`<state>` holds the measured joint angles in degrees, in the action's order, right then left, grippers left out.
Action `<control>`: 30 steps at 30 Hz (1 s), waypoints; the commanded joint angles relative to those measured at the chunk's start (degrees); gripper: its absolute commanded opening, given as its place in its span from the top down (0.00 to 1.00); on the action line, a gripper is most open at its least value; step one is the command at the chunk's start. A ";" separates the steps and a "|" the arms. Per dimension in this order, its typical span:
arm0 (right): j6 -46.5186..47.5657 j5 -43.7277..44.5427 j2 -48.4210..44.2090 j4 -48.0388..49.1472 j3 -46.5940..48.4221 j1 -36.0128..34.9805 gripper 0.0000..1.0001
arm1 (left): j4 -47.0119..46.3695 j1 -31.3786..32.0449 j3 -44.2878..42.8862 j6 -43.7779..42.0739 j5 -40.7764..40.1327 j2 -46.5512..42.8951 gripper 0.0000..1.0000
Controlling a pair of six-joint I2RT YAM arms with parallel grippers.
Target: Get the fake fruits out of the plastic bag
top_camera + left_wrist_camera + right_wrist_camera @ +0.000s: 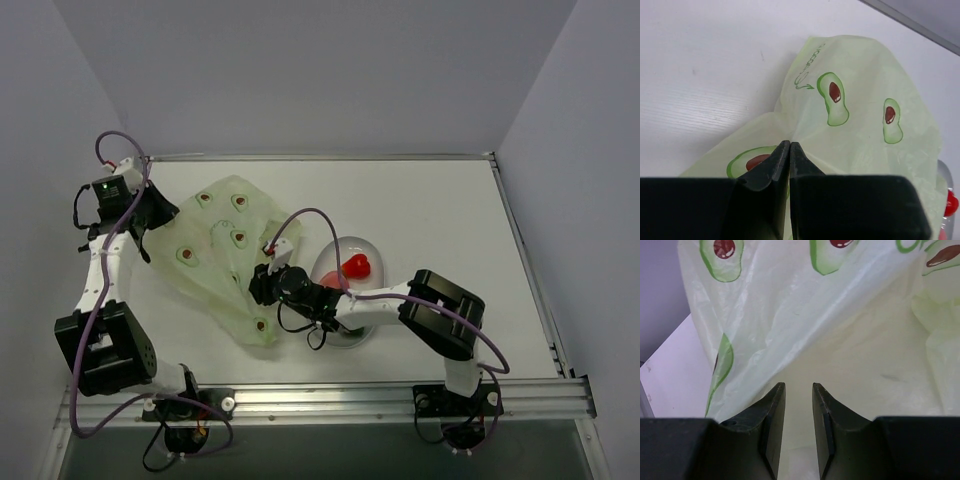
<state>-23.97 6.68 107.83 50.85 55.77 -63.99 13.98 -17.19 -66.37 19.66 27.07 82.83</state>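
The plastic bag [228, 252] is held up off the table at left centre, pale green with avocado prints. My left gripper [165, 222] is at its far left edge, jaws shut on a raised fold of the plastic bag [860, 100]; the creases run up to the left gripper [790, 142]. My right gripper [258, 285] reaches into the bag's near right opening. In the right wrist view the right gripper [798, 385] is slightly open with nothing between its fingers, and the bag [805, 305] arches over it. A red fake fruit [356, 266] lies in a clear dish [335, 252]. No fruit shows inside the bag.
The clear oval dish sits right of the bag, partly under my right arm [440, 305]. The red fruit [951, 202] peeks in at the right edge of the left wrist view. A metal rail [330, 400] runs along the table's near edge; walls enclose the far side and both flanks.
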 commanded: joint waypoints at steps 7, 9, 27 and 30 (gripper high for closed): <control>1.64 8.43 -1.22 -1.19 0.75 1.50 0.75 | -7.13 2.15 3.35 8.21 6.00 -11.09 0.98; 1.55 8.62 -1.66 -1.19 0.66 1.58 0.75 | -5.01 2.08 3.70 8.46 6.14 -11.28 0.98; 1.02 4.93 3.35 -4.44 3.46 5.01 0.56 | 3.41 6.38 0.20 5.84 -8.48 -2.41 0.91; 1.64 3.87 2.91 -7.77 6.36 4.92 0.48 | 8.25 7.52 -2.18 3.20 -11.50 -3.19 0.27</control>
<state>-23.51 11.70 111.55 44.21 57.39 -58.48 17.82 -10.48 -63.70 25.45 21.06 82.32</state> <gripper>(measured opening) 0.503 0.478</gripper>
